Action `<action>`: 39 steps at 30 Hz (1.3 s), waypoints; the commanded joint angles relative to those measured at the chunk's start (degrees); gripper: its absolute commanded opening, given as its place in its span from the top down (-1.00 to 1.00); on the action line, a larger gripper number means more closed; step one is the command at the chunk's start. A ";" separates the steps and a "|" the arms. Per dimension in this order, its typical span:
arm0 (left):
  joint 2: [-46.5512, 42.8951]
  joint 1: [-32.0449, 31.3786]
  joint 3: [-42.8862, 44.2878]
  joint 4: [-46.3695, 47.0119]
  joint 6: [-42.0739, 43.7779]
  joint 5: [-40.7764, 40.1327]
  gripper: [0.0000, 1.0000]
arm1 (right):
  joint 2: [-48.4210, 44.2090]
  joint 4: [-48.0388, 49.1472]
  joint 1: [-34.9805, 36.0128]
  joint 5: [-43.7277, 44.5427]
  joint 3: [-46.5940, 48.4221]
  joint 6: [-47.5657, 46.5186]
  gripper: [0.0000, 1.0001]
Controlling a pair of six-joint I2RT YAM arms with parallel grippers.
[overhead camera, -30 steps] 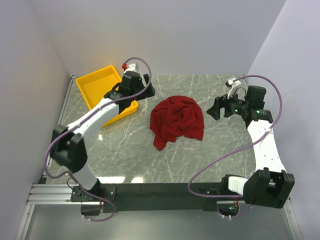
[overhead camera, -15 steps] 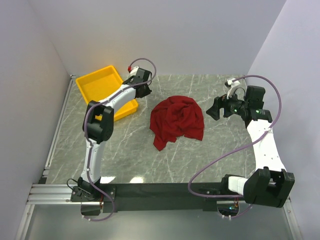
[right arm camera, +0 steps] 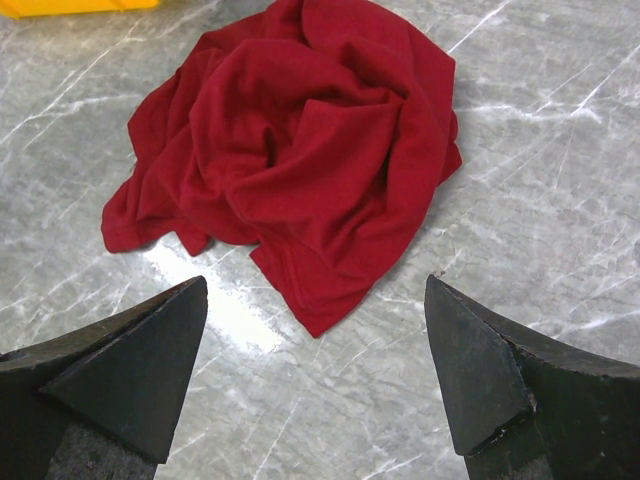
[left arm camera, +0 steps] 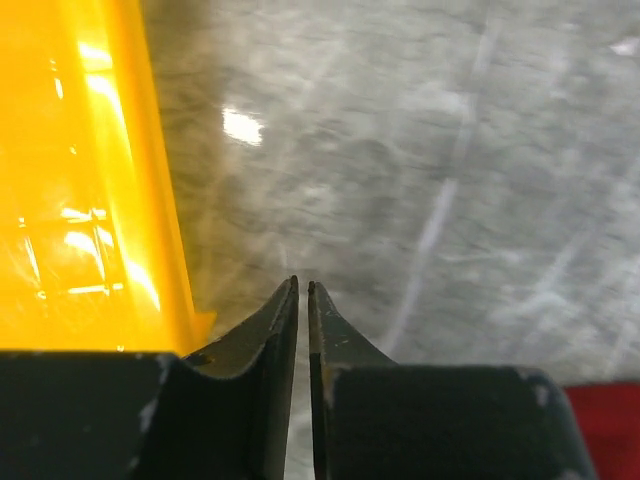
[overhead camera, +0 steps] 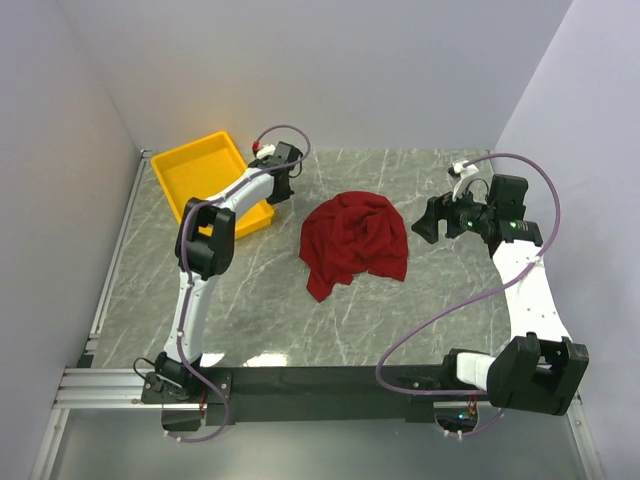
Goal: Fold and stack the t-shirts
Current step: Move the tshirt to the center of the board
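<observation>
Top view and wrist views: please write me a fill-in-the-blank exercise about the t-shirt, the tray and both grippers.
1. The t-shirt lies crumpled on the table, and its colour is ____.
2. The left gripper is ____ and holds nothing.
3. The right gripper is ____, with the t-shirt in front of it.
4. The tray beside the left gripper is ____ in colour.
Missing words: red; shut; open; yellow.
</observation>
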 commanded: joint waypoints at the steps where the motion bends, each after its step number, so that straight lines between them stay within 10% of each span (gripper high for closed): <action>1: -2.19 2.05 -2.13 -2.88 2.12 -3.71 0.70 | -1.56 1.19 0.40 -0.59 0.20 0.37 -0.89; 25: -18.45 11.90 -22.88 4.32 10.38 -7.59 0.39 | -1.83 0.49 0.40 -0.24 0.20 -0.59 -0.89; 39: -46.20 10.24 -41.15 27.34 19.88 27.82 -0.49 | 2.48 -17.88 4.97 -3.76 -0.06 -37.50 -0.90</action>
